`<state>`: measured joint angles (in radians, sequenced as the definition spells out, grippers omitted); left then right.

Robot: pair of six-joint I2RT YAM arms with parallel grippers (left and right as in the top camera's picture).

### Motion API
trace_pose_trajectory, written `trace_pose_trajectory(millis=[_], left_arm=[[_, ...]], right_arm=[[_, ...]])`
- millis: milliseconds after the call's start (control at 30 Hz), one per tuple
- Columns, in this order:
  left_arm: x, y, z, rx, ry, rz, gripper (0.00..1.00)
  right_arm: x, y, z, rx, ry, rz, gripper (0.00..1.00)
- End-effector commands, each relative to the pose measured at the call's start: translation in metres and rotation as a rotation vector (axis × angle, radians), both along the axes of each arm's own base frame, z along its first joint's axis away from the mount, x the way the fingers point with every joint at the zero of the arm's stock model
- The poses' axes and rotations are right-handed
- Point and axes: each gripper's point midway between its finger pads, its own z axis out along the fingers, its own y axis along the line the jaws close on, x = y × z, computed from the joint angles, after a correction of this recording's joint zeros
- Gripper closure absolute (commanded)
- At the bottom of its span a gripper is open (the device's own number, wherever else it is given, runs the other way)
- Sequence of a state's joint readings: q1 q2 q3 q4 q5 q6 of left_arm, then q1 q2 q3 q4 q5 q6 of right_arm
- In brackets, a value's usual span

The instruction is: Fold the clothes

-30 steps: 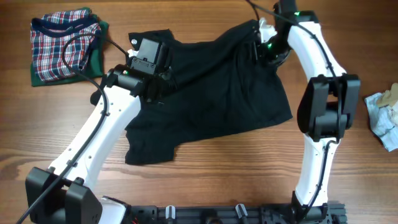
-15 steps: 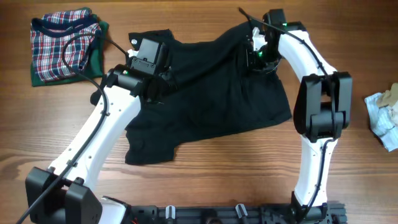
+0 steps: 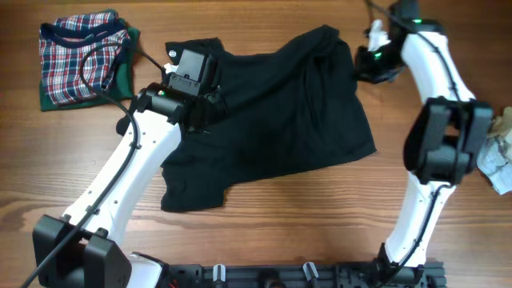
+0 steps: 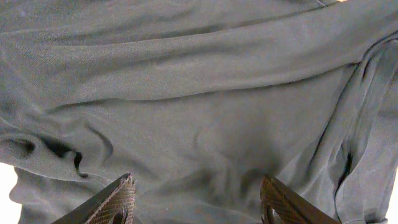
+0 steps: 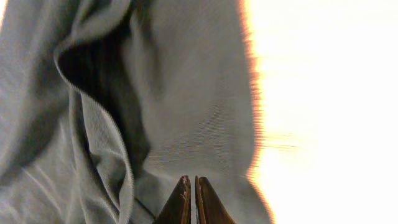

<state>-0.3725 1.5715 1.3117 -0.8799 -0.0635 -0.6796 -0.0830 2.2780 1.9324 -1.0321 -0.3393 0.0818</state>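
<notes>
A black shirt (image 3: 272, 112) lies spread and rumpled across the middle of the wooden table. My left gripper (image 3: 194, 80) hovers over its upper left part. In the left wrist view the left gripper (image 4: 196, 199) is open, its fingers (image 4: 118, 202) wide apart above wrinkled dark fabric (image 4: 199, 93) with nothing between them. My right gripper (image 3: 366, 66) sits at the shirt's upper right edge. In the right wrist view the right gripper (image 5: 191, 186) is shut, its tips together over the cloth (image 5: 186, 93) near its hem. Whether fabric is pinched there does not show.
A folded plaid garment on green cloth (image 3: 80, 56) lies at the back left. A crumpled pale cloth (image 3: 498, 152) sits at the right edge. Bare wood (image 3: 320, 208) shows in front of the shirt and to its right.
My right gripper has closed and swung right, from over the shirt's upper right part to its edge. The left arm has not moved.
</notes>
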Motion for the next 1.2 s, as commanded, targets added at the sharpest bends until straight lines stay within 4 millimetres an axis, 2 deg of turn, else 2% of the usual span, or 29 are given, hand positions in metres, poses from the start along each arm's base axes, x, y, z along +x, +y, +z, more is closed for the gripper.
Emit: trace_pose_trajectory(millis=[0,33,67,100,133,200,400,533,700,800,867,967,1067,1133,1167], left_arm=[[0.006,0.005,0.006,0.011,-0.023,0.025,0.35],[0.006,0.005,0.006,0.010,-0.025,0.025,0.35],[0.007,0.004,0.006,0.008,-0.029,0.025,0.35],[0.007,0.004,0.007,0.007,-0.031,0.025,0.35],[0.007,0.004,0.006,0.008,-0.029,0.025,0.35],[0.006,0.005,0.006,0.010,-0.024,0.025,0.35],[0.004,0.005,0.005,0.013,-0.017,0.025,0.35],[0.004,0.005,0.005,0.013,-0.017,0.025,0.35],[0.005,0.005,0.005,0.012,-0.020,0.025,0.35],[0.005,0.005,0.005,0.012,-0.020,0.025,0.35],[0.005,0.005,0.005,0.012,-0.020,0.025,0.35],[0.005,0.005,0.005,0.011,-0.020,0.025,0.35],[0.005,0.005,0.005,0.012,-0.020,0.025,0.35],[0.005,0.005,0.005,0.012,-0.020,0.025,0.35],[0.005,0.005,0.005,0.012,-0.019,0.025,0.35]], right_arm=[[0.003,-0.008,0.040,0.031,-0.087,0.034,0.96],[-0.004,-0.005,0.035,0.036,-0.054,0.041,0.96],[-0.010,0.004,0.030,0.040,-0.029,0.056,0.86],[-0.017,0.018,0.024,0.047,-0.004,0.085,0.61],[-0.021,0.030,0.018,0.048,0.010,0.114,0.47],[-0.028,0.063,0.005,0.048,0.021,0.179,0.34],[-0.026,0.087,0.001,0.061,0.028,0.142,0.37],[-0.024,0.087,-0.009,0.040,0.041,0.105,0.50],[-0.036,0.087,-0.044,0.021,0.078,0.053,0.52],[-0.040,0.087,-0.054,0.022,0.087,0.042,0.52],[-0.041,0.087,-0.057,0.026,0.087,0.042,0.53],[-0.041,0.090,-0.057,0.035,0.083,0.048,0.60],[-0.042,0.101,-0.056,0.052,0.077,0.068,0.68],[-0.042,0.107,-0.056,0.051,0.069,0.083,0.69],[-0.041,0.108,-0.056,0.052,0.067,0.085,0.75]])
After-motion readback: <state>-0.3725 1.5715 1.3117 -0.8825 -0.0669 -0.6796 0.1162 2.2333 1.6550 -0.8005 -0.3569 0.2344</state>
